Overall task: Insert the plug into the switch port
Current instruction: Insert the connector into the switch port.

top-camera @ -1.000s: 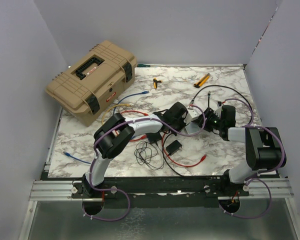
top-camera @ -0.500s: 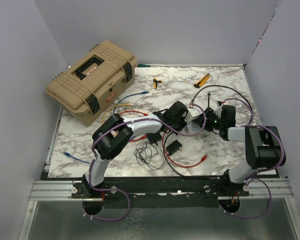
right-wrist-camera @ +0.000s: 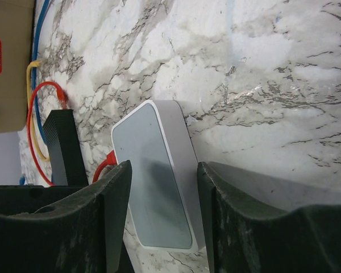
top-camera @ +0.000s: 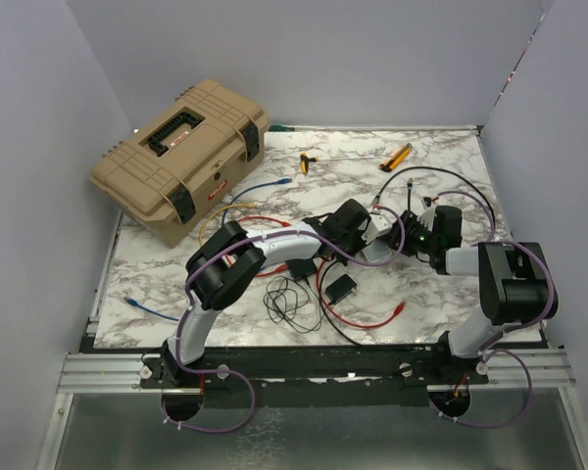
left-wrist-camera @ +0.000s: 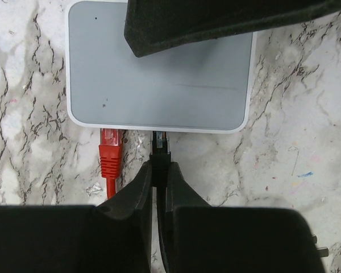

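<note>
Switch port (left-wrist-camera: 161,130): on the edge of the white-grey switch box (left-wrist-camera: 159,85) that faces the left gripper (left-wrist-camera: 158,170), right of centre on the marble table (top-camera: 441,166). That gripper is closed on the black plug (left-wrist-camera: 160,149), whose tip meets the edge beside a seated red plug (left-wrist-camera: 109,149). The right gripper (right-wrist-camera: 163,168) straddles the box; it is not clamping yet. Risk: a skewed plug could catch the rim and push the box away.

On the bench (top-camera: 152,259): 1 tan toolbox (top-camera: 181,162) at 10 o'clock, 1 flat white-grey box (left-wrist-camera: 131,96) near the centre, 2 black adapter blocks (top-camera: 340,287) toward 6 o'clock. At 12 o'clock, 2 yellow-handled tools: 1 short tool (top-camera: 307,162), 1 longer tool (top-camera: 397,157). At the box's edge, 2 plugs: 1 red plug (left-wrist-camera: 109,149), 1 black plug (left-wrist-camera: 160,149). The loose cables are too tangled to count.
</note>
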